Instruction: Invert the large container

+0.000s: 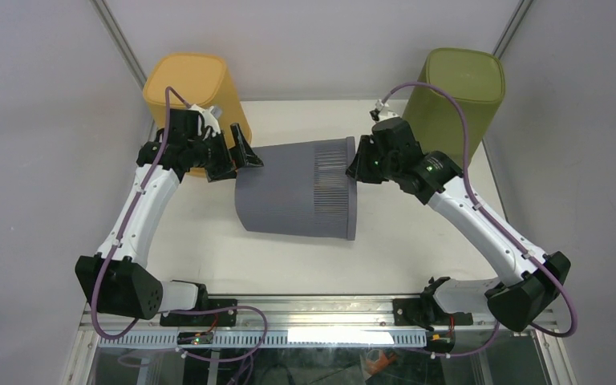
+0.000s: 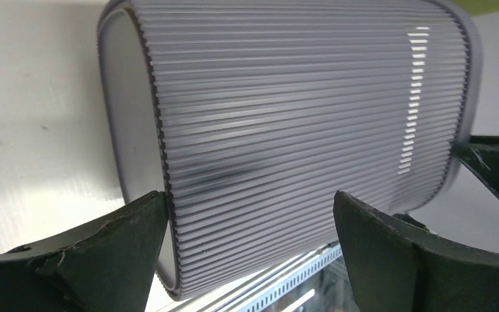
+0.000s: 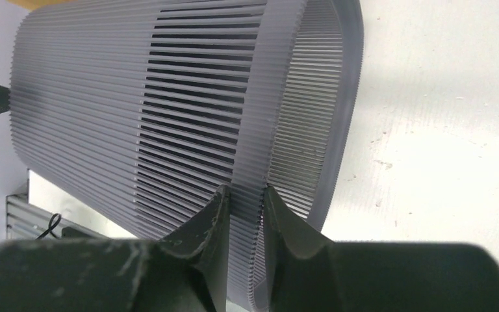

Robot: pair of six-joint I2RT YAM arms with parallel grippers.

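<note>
Lying sideways at the middle of the table (image 1: pixel 417 241), the large container (image 1: pixel 289 192), grey and finely ribbed, is facing its open mouth right, where the right gripper (image 3: pixel 245 193) is pinching its rim, while the left gripper (image 2: pixel 250 201) is hanging spread at its closed left end.

Matte white tabletop (image 1: pixel 208 261) between plain grey walls (image 1: pixel 24 160), aluminium rail (image 1: pixel 305 309) along near edge.
</note>
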